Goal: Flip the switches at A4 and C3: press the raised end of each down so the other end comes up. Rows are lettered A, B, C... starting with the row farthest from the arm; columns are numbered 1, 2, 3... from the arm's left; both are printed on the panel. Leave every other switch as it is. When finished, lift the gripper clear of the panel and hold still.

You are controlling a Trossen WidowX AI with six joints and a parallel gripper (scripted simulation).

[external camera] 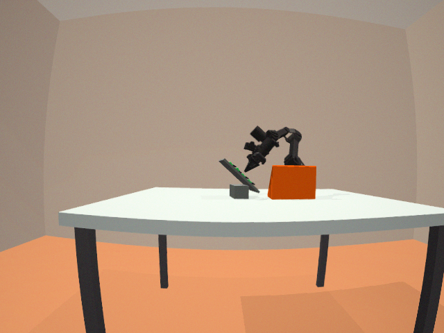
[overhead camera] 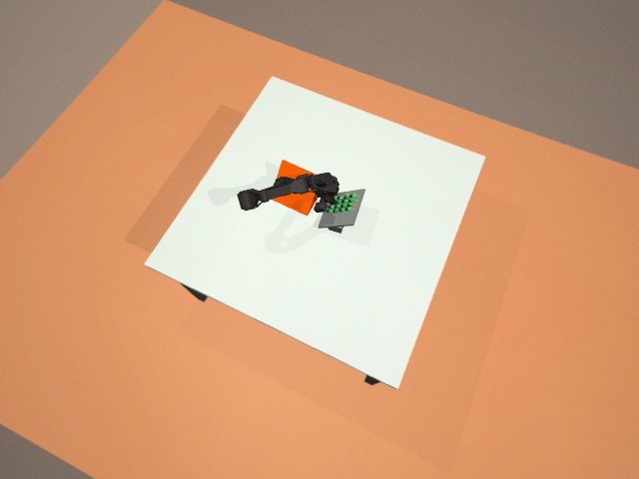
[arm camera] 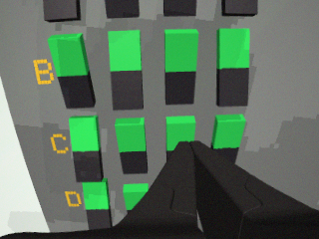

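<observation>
A grey switch panel (overhead camera: 336,221) (external camera: 223,163) (arm camera: 279,60) leans tilted on a small grey block (external camera: 238,191). It carries rows of green-and-black rocker switches, lettered A to D down its left side. My gripper (arm camera: 187,150) (external camera: 247,169) (overhead camera: 321,206) is shut and empty. In the wrist view its tip sits over the lower end of switch C3 (arm camera: 179,129), hiding that end. I cannot tell whether it touches.
The arm stands on an orange block (overhead camera: 290,170) (external camera: 292,182) just beside the panel. Both rest near the middle of a white table (overhead camera: 335,309) (external camera: 215,211).
</observation>
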